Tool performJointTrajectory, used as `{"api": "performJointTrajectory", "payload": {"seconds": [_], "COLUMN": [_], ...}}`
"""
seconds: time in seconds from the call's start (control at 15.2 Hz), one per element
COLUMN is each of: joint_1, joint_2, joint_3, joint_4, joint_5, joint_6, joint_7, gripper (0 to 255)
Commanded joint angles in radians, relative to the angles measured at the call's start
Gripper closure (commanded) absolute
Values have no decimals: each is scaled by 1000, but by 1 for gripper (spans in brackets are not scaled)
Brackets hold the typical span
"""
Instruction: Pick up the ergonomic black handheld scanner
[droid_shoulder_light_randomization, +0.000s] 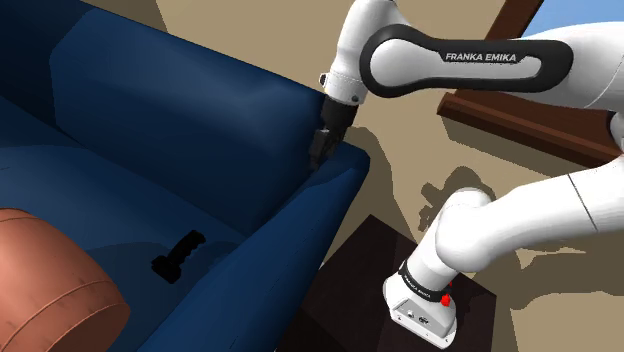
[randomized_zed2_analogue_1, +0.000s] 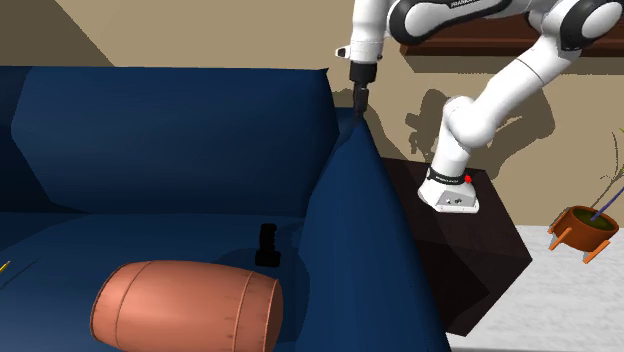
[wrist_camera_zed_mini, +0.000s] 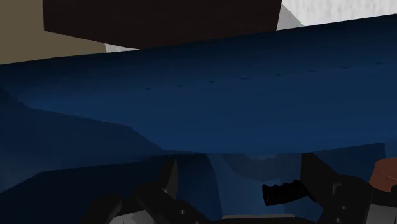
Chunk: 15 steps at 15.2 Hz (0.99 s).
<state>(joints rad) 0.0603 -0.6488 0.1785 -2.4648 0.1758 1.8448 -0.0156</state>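
**Arm and end effector.** The white arm (droid_shoulder_light_randomization: 470, 60) rises from its dark stand (droid_shoulder_light_randomization: 365, 265) at the lower right of the shoulder view and reaches to the upper centre of the frame. The black end effector (droid_shoulder_light_randomization: 323, 143) points down at the top of the armrest of a blue sofa (droid_shoulder_light_randomization: 150, 120), close to where the armrest meets the backrest. Whether it touches the upholstery cannot be determined. The second exterior view places the end effector (randomized_zed2_analogue_1: 359, 93) at the upper centre, directly over the armrest's peak. In the wrist view the end effector (wrist_camera_zed_mini: 240, 164) has its two fingers spread apart, with nothing between them but the distant sofa (wrist_camera_zed_mini: 191, 95) and the scanner lying on it.

**Task item.** The black handheld scanner (droid_shoulder_light_randomization: 180, 256) lies on the seat cushion at the lower left of the shoulder view, near the inner face of the armrest. It is well apart from the end effector and is not held. In the second exterior view the scanner (randomized_zed2_analogue_1: 267, 245) sits at lower centre, on the sofa (randomized_zed2_analogue_1: 150, 140). It is also visible in the wrist view (wrist_camera_zed_mini: 289, 191).

**Other items.**
- A reddish-brown bolster (droid_shoulder_light_randomization: 50, 285) rests on the seat at the lower left edge, clear of the scanner. The second exterior view shows the bolster (randomized_zed2_analogue_1: 185, 305) just below the scanner in the frame.
- A potted plant (randomized_zed2_analogue_1: 585, 225) stands at the right edge.
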Motion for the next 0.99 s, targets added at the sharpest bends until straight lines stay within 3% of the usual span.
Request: {"api": "performJointTrajectory", "payload": {"seconds": [0.0,0.53,0.92], "joint_1": [8,21,19], "joint_2": [50,304,536], "joint_3": [35,176,267], "joint_4": [1,40,126], "joint_5": [10,0,-94], "joint_6": [55,282,423], "joint_7": [30,162,301], "gripper": [0,0,0]}}
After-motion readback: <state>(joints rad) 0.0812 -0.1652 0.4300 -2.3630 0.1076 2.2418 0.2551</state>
